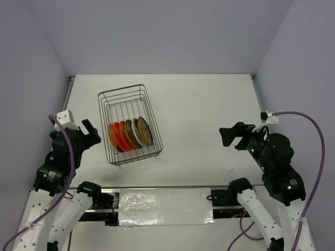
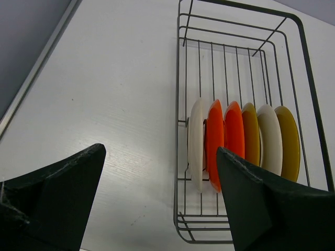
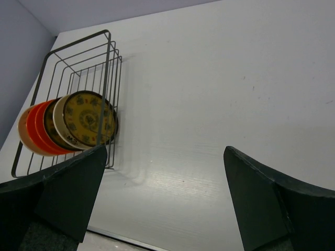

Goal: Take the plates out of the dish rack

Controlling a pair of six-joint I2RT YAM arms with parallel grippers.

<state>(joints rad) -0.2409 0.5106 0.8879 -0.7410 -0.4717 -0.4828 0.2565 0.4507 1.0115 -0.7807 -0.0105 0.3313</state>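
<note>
We are just starting: 6 plates [image 1: 130,134] are sitting in the dish rack [image 1: 125,107]; left pincer [image 1: 91,132] and right pincer [image 1: 225,137] are gaping wide.

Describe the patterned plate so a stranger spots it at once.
Find the wire dish rack on the table's left half; plates stand on edge in its near end. It is the end plate facing the right arm, with a yellow patterned face.
</note>
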